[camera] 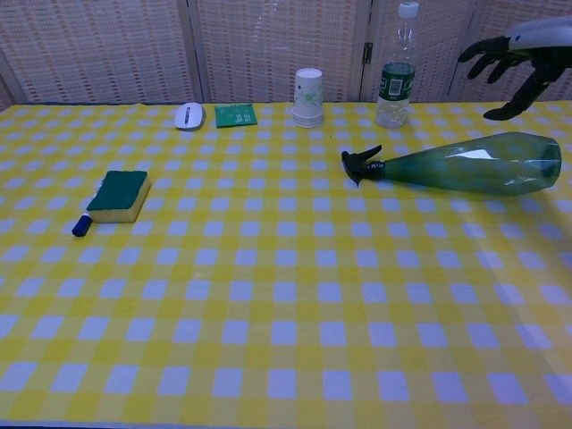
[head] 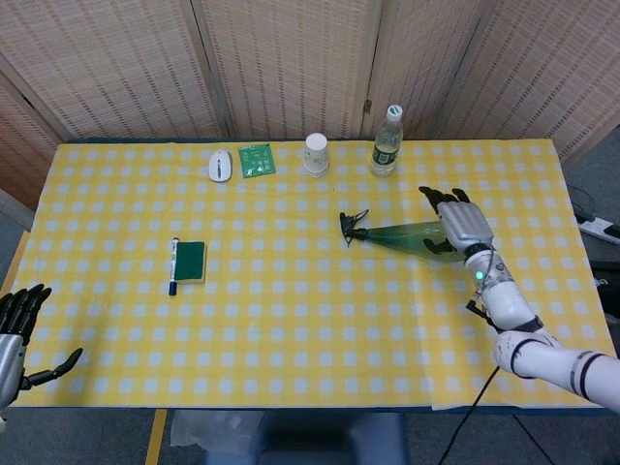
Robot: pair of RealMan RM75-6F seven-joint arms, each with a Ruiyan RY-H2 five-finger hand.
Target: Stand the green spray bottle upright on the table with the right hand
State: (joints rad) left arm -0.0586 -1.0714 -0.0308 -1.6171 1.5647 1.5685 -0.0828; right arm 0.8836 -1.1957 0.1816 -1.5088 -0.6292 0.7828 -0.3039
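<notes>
The green spray bottle (head: 402,235) (camera: 465,169) lies on its side on the yellow checked table (head: 310,320), black nozzle pointing left, wide base to the right. My right hand (head: 455,221) (camera: 520,52) hovers above the bottle's wide end with fingers spread apart, holding nothing; the chest view shows a clear gap between hand and bottle. At the table's near left corner my left hand (head: 17,334) stays open and empty, far from the bottle.
Along the back edge stand a clear water bottle (head: 387,142) (camera: 396,67), a paper cup (head: 316,153) (camera: 307,96), a green packet (head: 257,160) and a white mouse (head: 221,166). A green sponge (head: 190,262) (camera: 119,195) with a blue pen (head: 173,266) lies left of centre.
</notes>
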